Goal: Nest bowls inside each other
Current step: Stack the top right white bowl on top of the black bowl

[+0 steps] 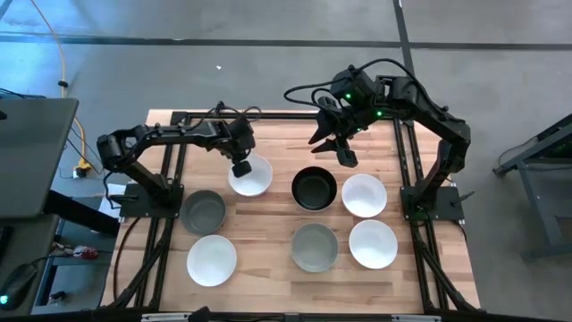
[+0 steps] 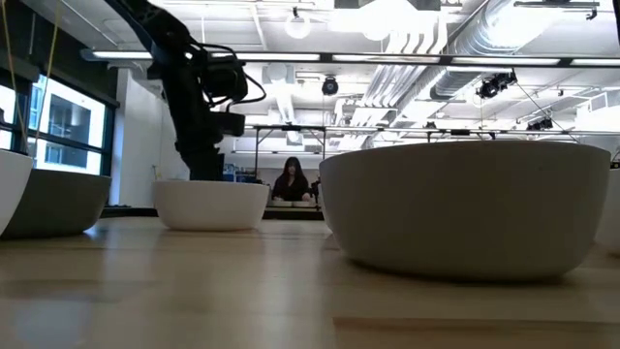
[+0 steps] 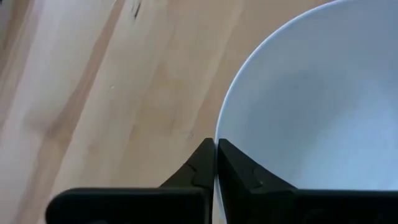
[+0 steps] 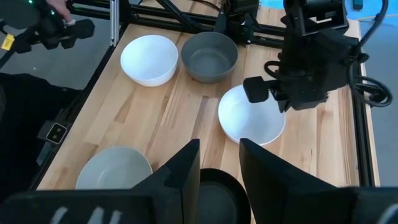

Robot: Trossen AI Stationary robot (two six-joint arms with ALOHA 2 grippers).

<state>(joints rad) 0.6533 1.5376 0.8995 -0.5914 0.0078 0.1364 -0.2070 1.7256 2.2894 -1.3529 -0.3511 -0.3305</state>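
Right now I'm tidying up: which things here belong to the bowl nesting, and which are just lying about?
Job: gripped white bowl; three other white bowls; two grey bowls; black bowl; left gripper, shut on its rim.
Around: yellow cable; person beyond the table.

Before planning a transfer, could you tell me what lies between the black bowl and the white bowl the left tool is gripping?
Only bare wooden tabletop separates glossy black bowl from round white bowl, per the high view.
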